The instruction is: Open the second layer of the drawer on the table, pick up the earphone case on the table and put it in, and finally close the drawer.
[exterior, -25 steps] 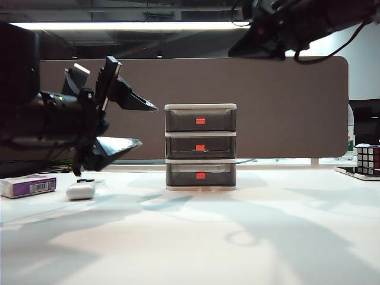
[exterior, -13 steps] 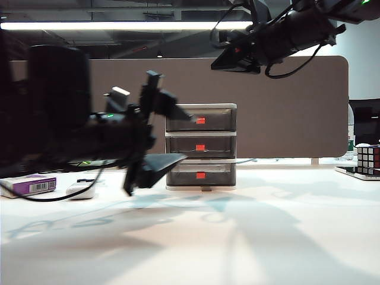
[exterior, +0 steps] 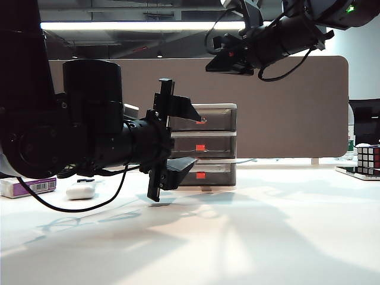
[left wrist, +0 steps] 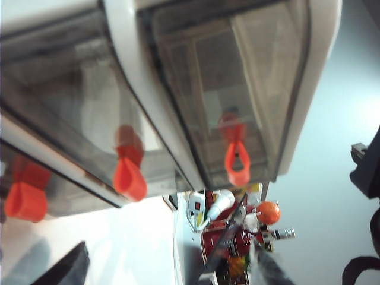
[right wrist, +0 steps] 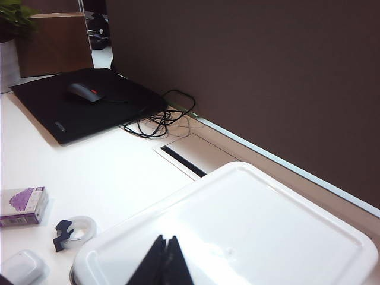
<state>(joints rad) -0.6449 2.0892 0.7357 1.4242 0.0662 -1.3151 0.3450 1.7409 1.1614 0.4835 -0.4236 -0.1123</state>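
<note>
Two tools are noted: the left tool [exterior: 178, 139], jaws apart, is aligned before the white-framed smoky grey drawer unit [exterior: 200, 146] for the still-shut middle drawer's orange-red handle [left wrist: 130, 178]; the right tool [right wrist: 164, 261], fingers together, is poised above it. The glossy white earphone case [exterior: 80, 190] lies far left on the white desk [exterior: 267, 237].

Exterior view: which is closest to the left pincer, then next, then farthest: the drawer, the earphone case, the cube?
From the left pincer:
1. The drawer, right at its tips, mid-table.
2. The earphone case, on the table's left, under the arm.
3. The cube, far right edge.
</note>
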